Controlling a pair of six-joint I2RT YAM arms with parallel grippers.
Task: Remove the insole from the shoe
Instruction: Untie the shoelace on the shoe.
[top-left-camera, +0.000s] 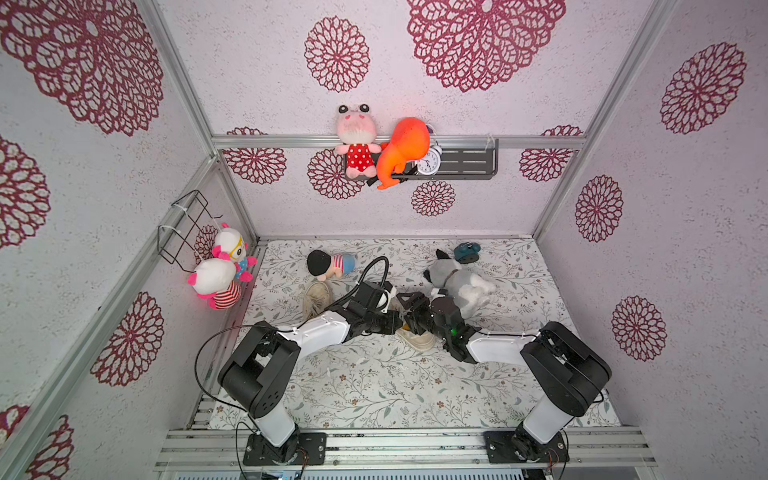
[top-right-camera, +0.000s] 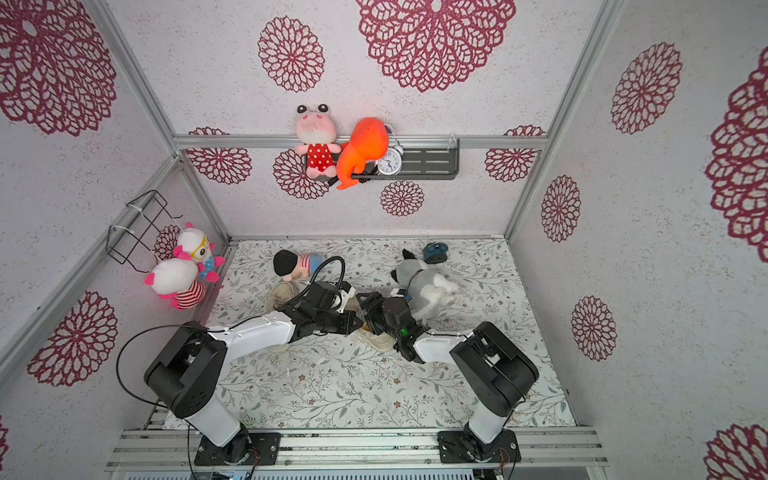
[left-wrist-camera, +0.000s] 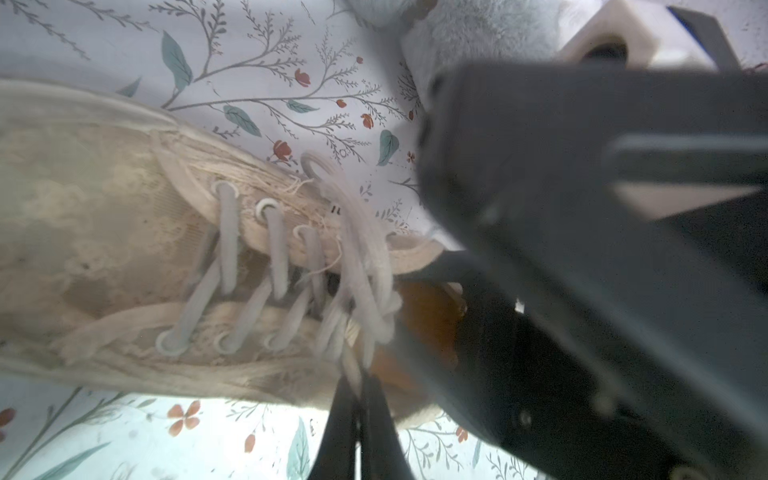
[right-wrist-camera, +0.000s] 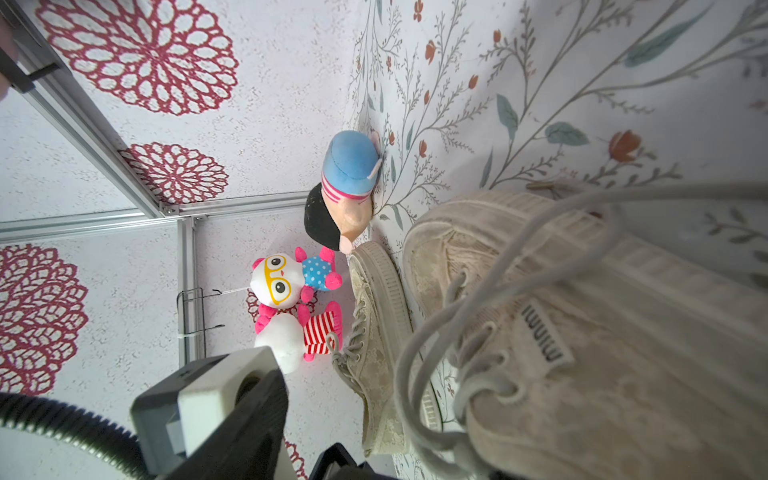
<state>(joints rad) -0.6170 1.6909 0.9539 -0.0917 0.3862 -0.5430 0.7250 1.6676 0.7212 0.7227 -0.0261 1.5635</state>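
Logged left gripper (left-wrist-camera: 360, 419) pinched fully closed at the collar of the shoe (left-wrist-camera: 124, 232), with a lace strand leading in between the fingers; cannot tell whether anything is truly caught. Logged right gripper (top-left-camera: 410, 318) poked into the shoe's mouth, blurred and masked there, but partly open. Noted floral mat (top-left-camera: 374, 395) underneath, then grey plush dog (top-left-camera: 457, 286) at 2 o'clock from the shoe in both top views, and second shoe (top-left-camera: 318, 299) at 10 o'clock. Placed the shoe near mid-mat, resting on its sole under both wrists. Spotted insole (left-wrist-camera: 428, 320) as an orange-brown patch inside the opening, not yet out. Expect thin, light, floppy foam, possibly clinging to the footbed. Suggest pinching the heel edge and peeling upward with the shoe pinned, clear of the loose laces (left-wrist-camera: 361, 257).
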